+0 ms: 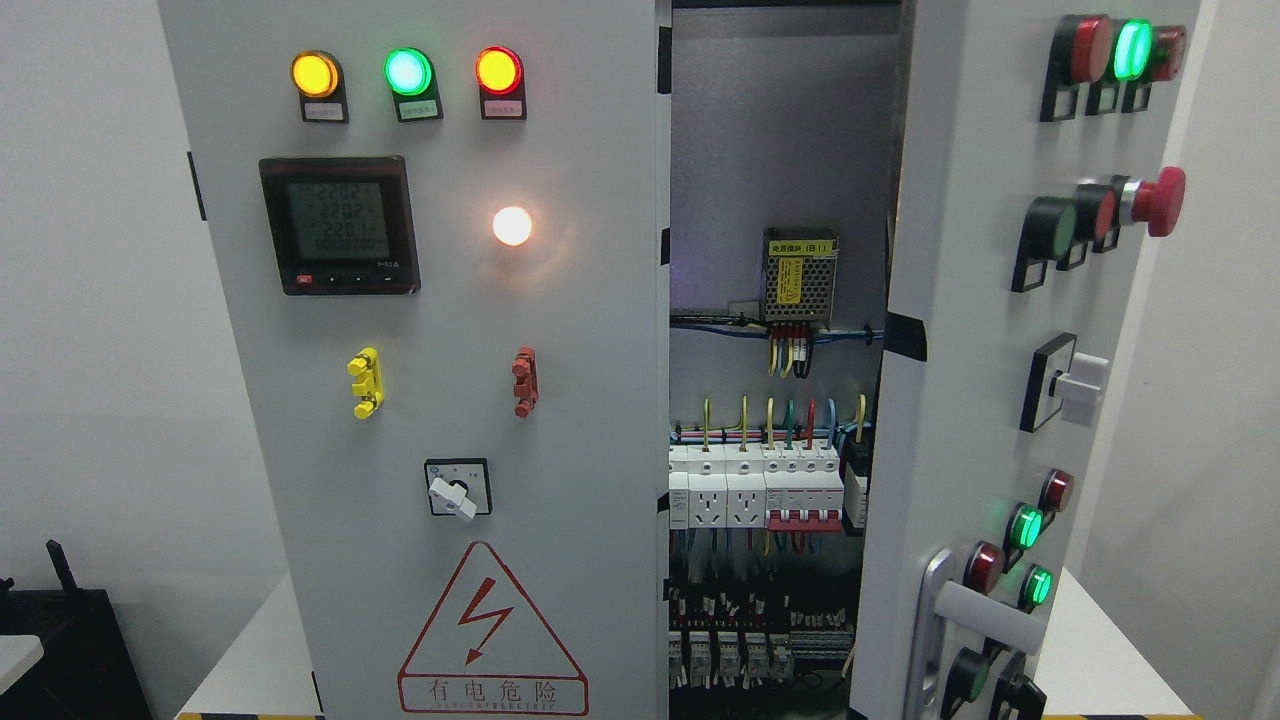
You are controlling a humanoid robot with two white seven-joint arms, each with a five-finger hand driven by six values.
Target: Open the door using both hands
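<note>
A grey electrical cabinet fills the head view. Its left door (420, 400) is closed and carries three lit lamps, a digital meter (338, 225), a white lamp, a yellow and a red knob, a rotary switch (456, 490) and a red warning triangle. The right door (980, 380) stands swung open toward me, with buttons, lamps and a silver handle (985, 612) near its bottom. Between the doors the cabinet's inside (775, 400) shows breakers, sockets and wiring. Neither of my hands shows.
The cabinet stands on a white table (240, 660) with a yellow-black striped front edge. A black object (70, 640) sits at the lower left. Plain white walls are on both sides.
</note>
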